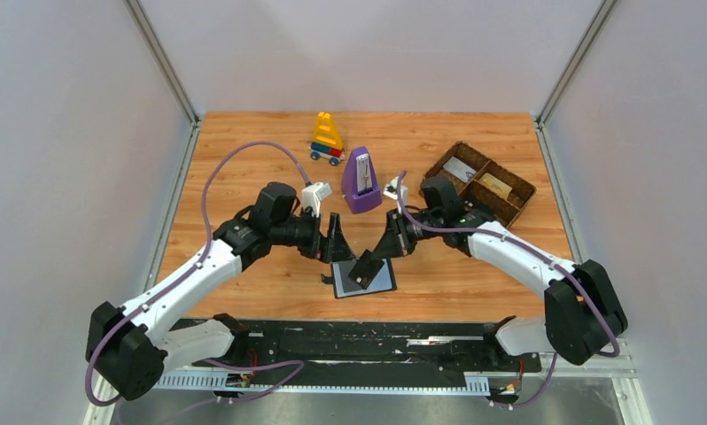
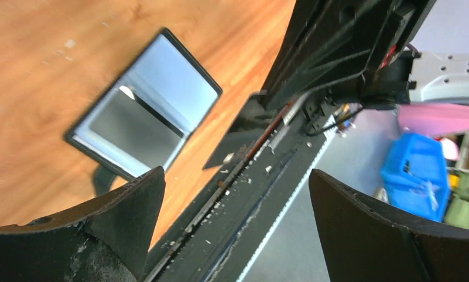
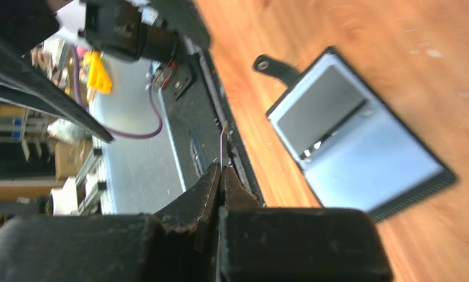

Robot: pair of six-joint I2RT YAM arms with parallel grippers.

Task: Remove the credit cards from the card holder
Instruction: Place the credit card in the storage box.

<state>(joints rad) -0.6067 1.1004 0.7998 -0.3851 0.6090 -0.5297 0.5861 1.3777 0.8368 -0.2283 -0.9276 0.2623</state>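
fingers of the left gripper spread wide, holding nothing; the right gripper is pinched tight. on the wooden table, lower centre of the top view, the card holder lies open. just above it, the right gripper's fingers hold a dark credit card.

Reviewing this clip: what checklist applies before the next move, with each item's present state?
1. Right gripper shut on thin dark plastic card: ok.
2. Card clear of flat black wallet with grey-blue panels: ok.
3. Left gripper open, off the wallet: ok.
4. Wallet lying open and flat on wooden table: ok.
5. Further cards inside wallet: cannot tell.
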